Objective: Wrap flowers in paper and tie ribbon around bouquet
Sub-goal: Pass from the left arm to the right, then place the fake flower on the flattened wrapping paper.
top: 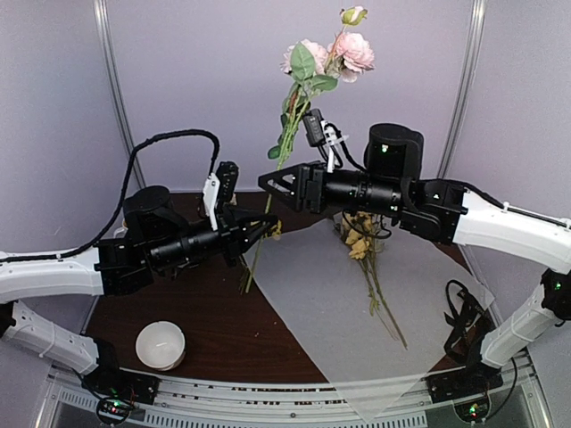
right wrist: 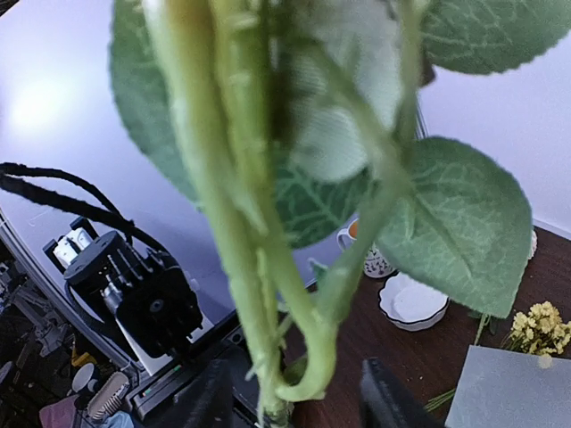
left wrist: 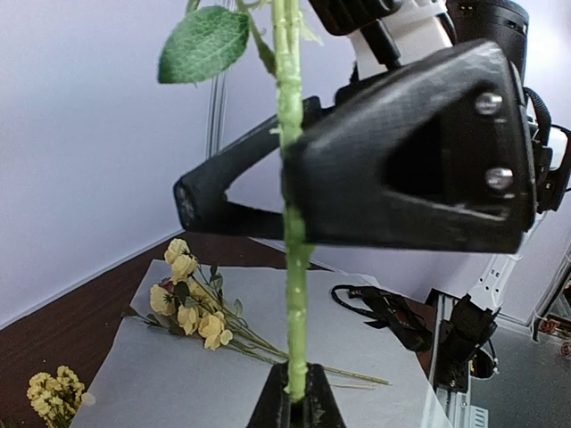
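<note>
- left gripper [left wrist: 296, 399] closed narrow on the lower stem of the flowers [top: 350, 51]; the stem rises near upright from its fingertips, and a short tail hangs below them toward the bench [top: 205, 303]
- right gripper [right wrist: 302, 401] just above the left one on the same stem, jaws standing apart with stems and leaves between them; whether either jaw touches the stem I cannot tell
- pink blooms and one pale bud high above both grippers, well off the bench
- the paper [top: 330, 330] lies flat below the grippers and out to their right; its near corner reaches past the bench's near edge
- yellow sprigs [top: 359, 239] lie on the paper under the right gripper's wrist, stems pointing to the near edge
- bare paper between the hanging stem tail and those sprigs
- white bowl [top: 161, 345] below the left arm by the near edge, well apart from the paper
- black tangle [top: 459, 312] at the paper's right edge; ribbon or cable, I cannot tell
</note>
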